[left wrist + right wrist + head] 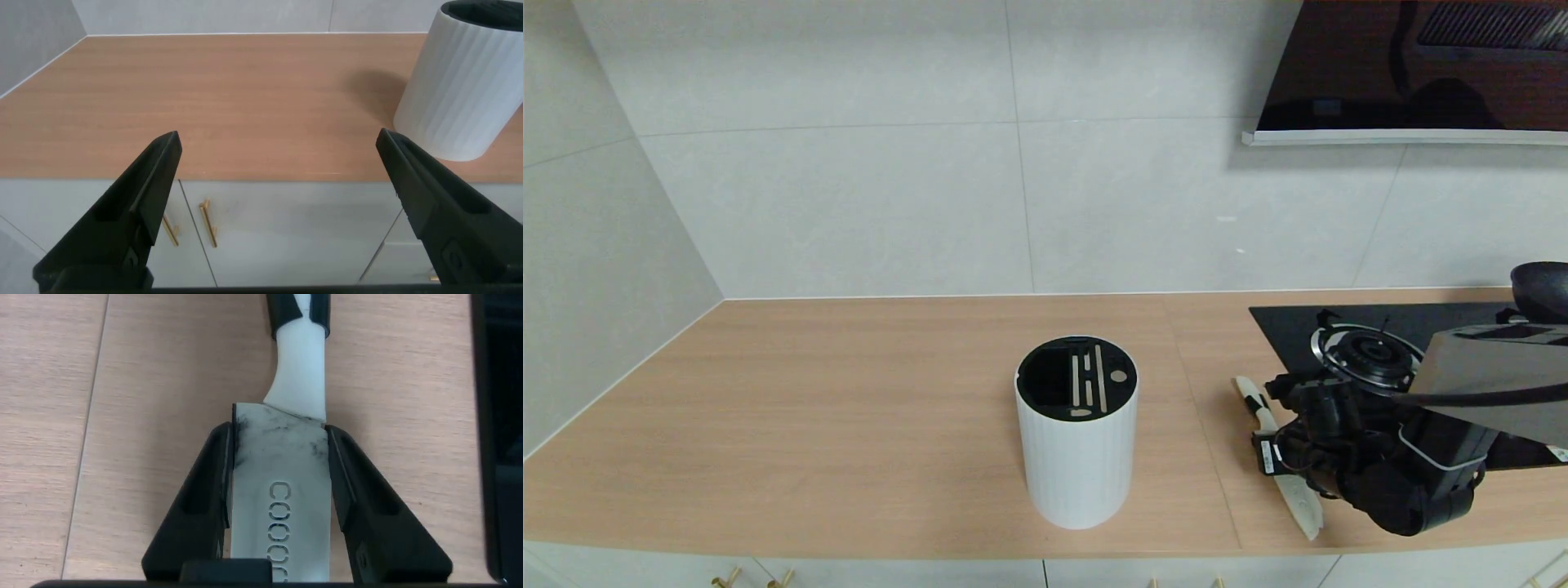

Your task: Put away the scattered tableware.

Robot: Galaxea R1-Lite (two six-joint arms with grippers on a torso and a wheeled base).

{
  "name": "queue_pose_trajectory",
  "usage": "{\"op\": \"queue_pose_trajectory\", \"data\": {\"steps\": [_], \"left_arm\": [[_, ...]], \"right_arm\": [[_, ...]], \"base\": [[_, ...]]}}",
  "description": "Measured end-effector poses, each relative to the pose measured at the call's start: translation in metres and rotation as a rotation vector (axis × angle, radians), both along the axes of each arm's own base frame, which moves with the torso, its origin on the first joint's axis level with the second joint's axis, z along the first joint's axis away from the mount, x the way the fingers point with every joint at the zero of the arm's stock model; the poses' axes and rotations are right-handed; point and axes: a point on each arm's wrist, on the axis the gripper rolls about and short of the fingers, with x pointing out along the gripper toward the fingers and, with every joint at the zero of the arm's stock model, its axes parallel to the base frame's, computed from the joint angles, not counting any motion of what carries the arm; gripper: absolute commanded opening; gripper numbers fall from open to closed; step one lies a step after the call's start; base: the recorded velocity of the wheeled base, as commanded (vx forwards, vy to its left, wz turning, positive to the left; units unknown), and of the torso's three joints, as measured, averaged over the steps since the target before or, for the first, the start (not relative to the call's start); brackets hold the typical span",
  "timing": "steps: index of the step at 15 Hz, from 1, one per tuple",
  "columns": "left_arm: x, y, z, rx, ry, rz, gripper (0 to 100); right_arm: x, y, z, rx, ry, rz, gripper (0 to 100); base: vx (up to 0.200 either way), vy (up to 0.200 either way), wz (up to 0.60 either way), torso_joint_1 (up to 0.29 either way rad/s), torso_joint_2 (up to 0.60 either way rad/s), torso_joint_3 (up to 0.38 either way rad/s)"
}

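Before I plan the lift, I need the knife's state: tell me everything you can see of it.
The knife lies flat on the wooden counter, between the white holder and the black hob. Its blade looks like white ceramic, smudged dark near the handle; the handle is white with black patches. The right gripper clamps the blade close to the handle, one finger on each long edge. The tip points toward the counter's front edge.

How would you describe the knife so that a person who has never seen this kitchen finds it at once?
On the wooden countertop, look at the strip between the black cooktop and the white cylindrical holder. The knife lies flat there, near the cooktop, its blade between the jaws of the right gripper. It is the only long flat thing: white blade, black-and-white handle.
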Motion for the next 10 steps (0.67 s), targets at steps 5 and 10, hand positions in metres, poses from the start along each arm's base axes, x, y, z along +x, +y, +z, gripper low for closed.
{"op": "queue_pose_trajectory", "data": {"steps": [5,10], "left_arm": [[0.0,0.0,0.0,0.0,0.0,0.0,100],[0.0,0.0,0.0,0.0,0.0,0.0,100]], "right_arm": [[-0.013,-0.003,0.044,0.018,-0.08,-0.002,0],[-0.051,-0.001,0.105,0.049,-0.194,0.036,0]], "base": [[0.0,0.0,0.0,0.0,0.0,0.0],[0.0,0.0,0.0,0.0,0.0,0.0]]}}
